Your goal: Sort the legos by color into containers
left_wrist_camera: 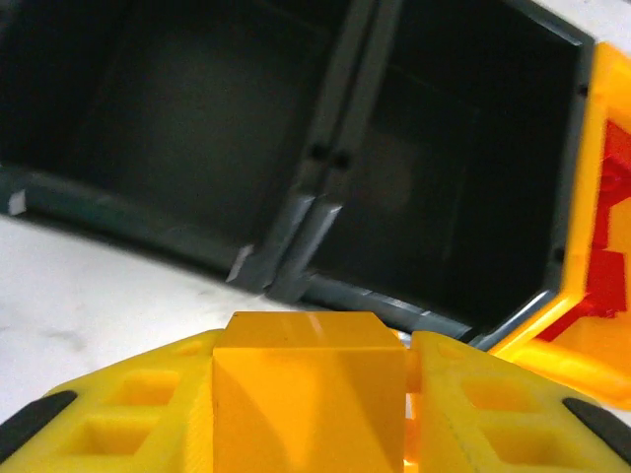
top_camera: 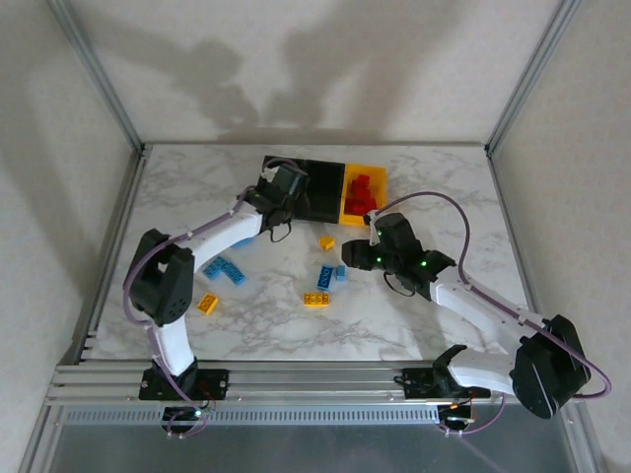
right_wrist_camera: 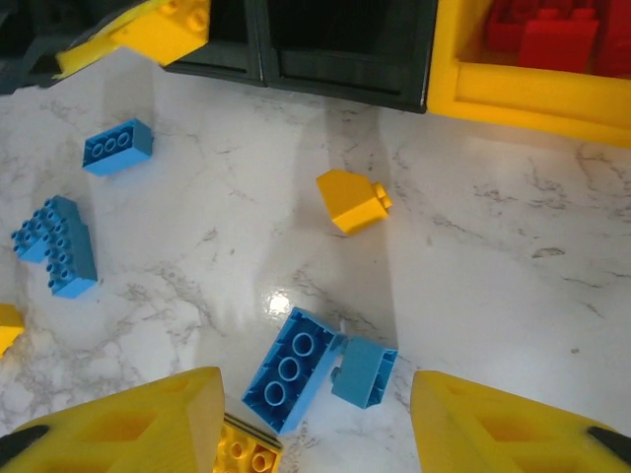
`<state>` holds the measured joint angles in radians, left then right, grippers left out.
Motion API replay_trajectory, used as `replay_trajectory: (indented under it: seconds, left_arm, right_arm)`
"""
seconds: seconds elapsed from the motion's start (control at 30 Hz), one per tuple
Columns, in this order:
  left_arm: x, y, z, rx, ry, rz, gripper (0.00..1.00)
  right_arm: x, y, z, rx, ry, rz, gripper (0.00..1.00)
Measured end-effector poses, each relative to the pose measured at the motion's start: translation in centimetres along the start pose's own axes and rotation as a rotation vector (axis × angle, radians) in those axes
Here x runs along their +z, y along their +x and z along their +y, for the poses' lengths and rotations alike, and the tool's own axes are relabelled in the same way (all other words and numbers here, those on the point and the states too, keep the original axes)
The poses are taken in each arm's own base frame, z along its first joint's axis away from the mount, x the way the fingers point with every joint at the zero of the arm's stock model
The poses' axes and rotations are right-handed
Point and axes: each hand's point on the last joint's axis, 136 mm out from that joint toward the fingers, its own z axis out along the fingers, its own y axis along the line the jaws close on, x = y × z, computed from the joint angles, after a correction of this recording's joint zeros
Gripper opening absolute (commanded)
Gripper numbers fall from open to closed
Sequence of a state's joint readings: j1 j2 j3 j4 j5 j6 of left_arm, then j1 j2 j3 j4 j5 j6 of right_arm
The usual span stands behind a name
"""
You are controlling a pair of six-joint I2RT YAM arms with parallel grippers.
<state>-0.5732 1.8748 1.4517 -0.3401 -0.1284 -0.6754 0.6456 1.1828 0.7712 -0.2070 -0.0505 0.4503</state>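
The left gripper is clamped on a yellow brick, just short of the near wall of the two black bins. These stand in a row with the yellow bin at the far edge of the table. The right gripper is spread with nothing between its fingers, above two blue bricks near the table's centre; red bricks lie in the yellow bin.

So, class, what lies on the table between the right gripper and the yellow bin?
In the right wrist view: two blue bricks just ahead of the right gripper, then a lone yellow brick, then bare marble up to the yellow bin.
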Motion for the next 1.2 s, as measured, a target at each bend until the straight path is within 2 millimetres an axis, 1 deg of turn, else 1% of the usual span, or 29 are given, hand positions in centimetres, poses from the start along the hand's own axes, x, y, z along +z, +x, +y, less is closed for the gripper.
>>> replay_trajectory:
  seconds: [0.1,0.2,0.3,0.43,0.5,0.53,0.67,0.87,1.1,1.2]
  left_arm:
    - [1.9,-0.5,-1.9,0.008,0.018,0.005,0.35]
    - [3.8,-0.6,-3.3,0.017,0.028,0.012,0.35]
    - [5.3,-0.4,-4.1,0.026,0.032,0.025,0.35]
    - [6.6,-0.4,-4.7,0.034,0.029,0.029,0.36]
    - [7.1,-0.4,-5.0,0.037,0.030,0.029,0.40]
    - [7.3,-0.4,-5.1,0.038,0.029,0.030,0.41]
    - [7.7,-0.7,-5.5,0.040,0.031,0.027,0.50]
    - [7.8,-0.5,-5.4,0.046,0.026,0.034,0.57]
    - [7.7,-0.4,-5.3,0.047,0.025,0.035,0.57]
    - [6.7,0.1,-4.6,0.051,0.021,0.046,0.57]
  right_arm:
    - [-0.4,0.2,-0.2,0.011,0.005,-0.004,0.53]
    - [-1.0,0.4,-0.3,0.018,0.008,-0.008,0.53]
    - [-1.3,0.6,-0.6,0.026,0.017,-0.012,0.53]
    - [-1.2,1.2,-1.0,0.042,0.028,0.000,0.53]
    - [-1.2,1.2,-1.0,0.046,0.028,0.000,0.53]
    - [-1.3,1.2,-1.0,0.045,0.028,0.000,0.54]
    - [-1.4,1.1,-1.0,0.055,0.029,-0.009,0.58]
    - [-1.8,0.4,-0.6,0.066,0.014,-0.041,0.59]
    - [-1.8,0.2,-0.6,0.065,0.010,-0.047,0.59]
    - [-1.8,0.2,-0.4,0.064,0.001,-0.048,0.60]
